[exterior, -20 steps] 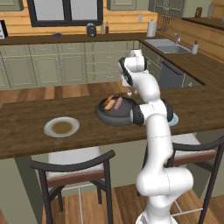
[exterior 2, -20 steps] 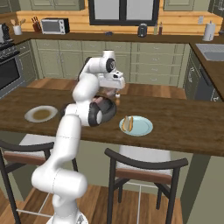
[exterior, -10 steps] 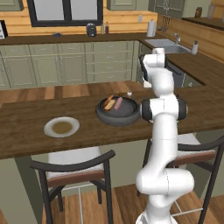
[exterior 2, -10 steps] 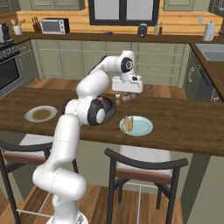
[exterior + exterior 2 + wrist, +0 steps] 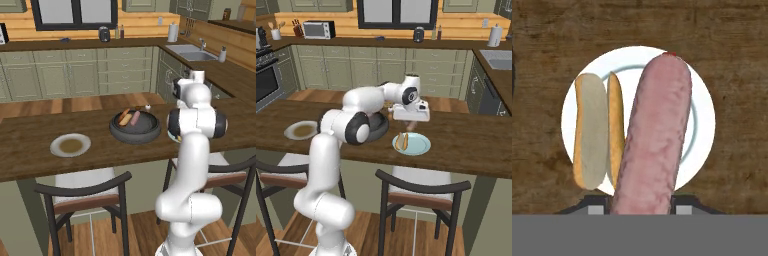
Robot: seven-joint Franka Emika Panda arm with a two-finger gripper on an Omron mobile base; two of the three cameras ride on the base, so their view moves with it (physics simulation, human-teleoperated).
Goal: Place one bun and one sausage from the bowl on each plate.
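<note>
Hand view: sausage (image 5: 654, 135) runs lengthwise over plate (image 5: 702, 115), alongside bun (image 5: 592, 130).

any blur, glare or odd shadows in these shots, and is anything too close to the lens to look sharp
Hand view: the sausage in the gripper looms large and soft-textured, foreshortened over the white plate and bun. Left base view: flat, even lighting, with only a faint shadow under the bowl. Right base view: no glare; the arm hides part of the bowl.
</note>
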